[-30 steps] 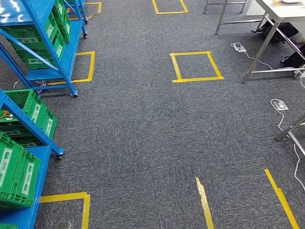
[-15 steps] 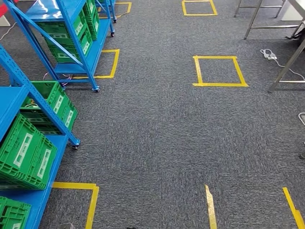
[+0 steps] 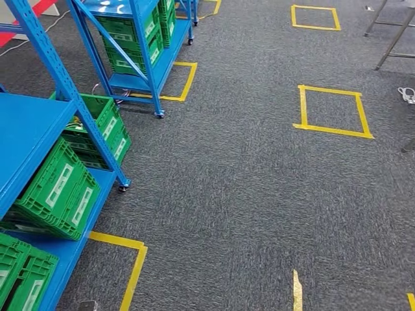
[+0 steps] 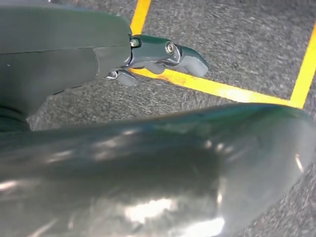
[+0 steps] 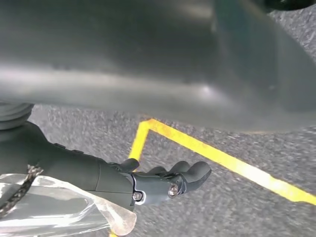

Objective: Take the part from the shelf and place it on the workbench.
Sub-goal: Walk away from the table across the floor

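**Part.** No part can be made out. Judged to lie in one of the green crates [image 3: 61,191] on the blue shelf [image 3: 29,129] at the left edge of the head view. Most crate interiors are not visible from this angle.

**Left hand** [image 4: 160,52]. Hangs over grey carpet [image 3: 235,194] and yellow floor tape [image 4: 223,89]. Fingers straight, nothing in them.

**Right hand** [image 5: 164,180]. Also low over carpet and tape, fingers extended in a slight curve, nothing between them. A clear film [image 5: 56,207] sits back by the wrist; I cannot tell what it is.

**Governing relation.** The shelf runs along the left side of the frame, receding to the upper left, with open carpet ahead. The left arm is judged the nearer. Neither hand is raised toward a crate; the robot must face the shelf first.

**Workbench.** Metal legs [image 3: 391,39] at upper right may belong to it; unconfirmed.
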